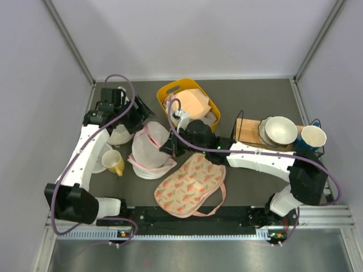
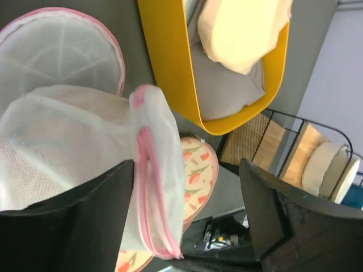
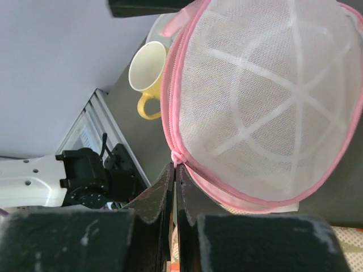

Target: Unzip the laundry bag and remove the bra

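Middle-left of the counter (image 1: 255, 96) sits the bag (image 1: 148, 148), white mesh with its pink zipper (image 3: 170, 96) running round the rim. One dome is tipped up towards the far side and the other lies lower on the near side.

The right pincer (image 3: 174, 170) is at the bag's right edge with its fingers pressed together. They're nipped onto the zipper, right where the pink edge meets the tips.

The left pincer (image 2: 186, 170) reaches in from the far left, and its fingers stand wide apart, gripping nothing. A fold of mesh and pink edging lies in the gap. It rests against one finger (image 2: 85, 215), while the other finger (image 2: 266, 204) is well apart from it.

Around the bag:
- A yellow mug (image 1: 113, 162) stands just left of it on the counter.
- On the near side, the cream pouch (image 1: 190, 184) with red print lies flat, its far-left edge close to the bag's lower dome.
- On the far side, a yellow basket (image 1: 170, 90) holds a peach bra (image 1: 195, 102).
- Well off to the right is a wire rack (image 1: 244, 130) with a white bowl (image 1: 281, 129), and a blue cup (image 1: 313, 137) right of the bowl.
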